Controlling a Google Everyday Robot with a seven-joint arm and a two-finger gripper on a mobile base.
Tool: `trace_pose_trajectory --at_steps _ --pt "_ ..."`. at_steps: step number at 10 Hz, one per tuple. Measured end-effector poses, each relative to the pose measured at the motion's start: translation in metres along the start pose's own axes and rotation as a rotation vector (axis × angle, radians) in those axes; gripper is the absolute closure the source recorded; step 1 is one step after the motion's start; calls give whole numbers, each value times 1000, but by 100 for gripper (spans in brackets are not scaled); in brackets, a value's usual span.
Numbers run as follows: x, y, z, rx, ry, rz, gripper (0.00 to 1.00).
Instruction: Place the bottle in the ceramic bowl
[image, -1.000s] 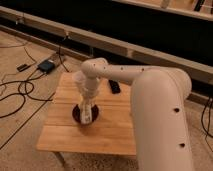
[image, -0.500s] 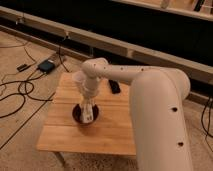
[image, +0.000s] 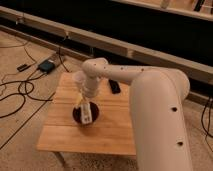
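**Listener:** What stage is the job at?

**Describer:** The placing step, by my reading. A small slim whitish bottle with a pale label (image: 86, 113) stands over the middle of a round, dark purple glossy ceramic bowl (image: 76, 115). The bowl sits on a low, light wooden slatted table (image: 107, 132), towards its left half. The bottle's lower end appears inside the bowl's rim.

**Listener:** And the gripper?

**Describer:** The two-finger gripper (image: 84, 106) is directly above the bowl, pointing straight down, at the bottle's top. It seems to have let go of the bottle, though the fingers blend with the bottle's pale body, so that is a judgement, not something plainly seen.

**Listener:** How is the arm posed?

**Describer:** A thick white arm (image: 155, 100) enters from the lower right and fills much of that side. It reaches leftwards across the table, bends at a rounded joint, then drops vertically to the bowl.

**Listener:** What does the next move call for?

**Describer:** Probably lifting straight up so the bottle isn't knocked over or dragged out. It is tall for so shallow a bowl, so it may tip against the rim.

**Listener:** Anything else nearby?

**Describer:** A white cup (image: 78, 80) just behind the bowl, partly hidden by the arm, and a flat black rectangular object (image: 114, 86) further back on the table.
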Motion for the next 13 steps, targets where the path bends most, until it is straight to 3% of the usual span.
trace_pose_trajectory --at_steps 1,3,5,6,7,9,13 --pt "-1 -1 -2 1 -5 1 20" --pt "-8 -16 -20 44 -41 24 20" --pt "-8 -41 -45 114 -70 73 20" --pt "-5 -61 -67 177 -91 116 20" --pt "-3 -73 -82 217 -105 145 20" --pt "3 -85 -98 270 -116 177 20" --pt "5 -89 -112 294 -161 221 20"
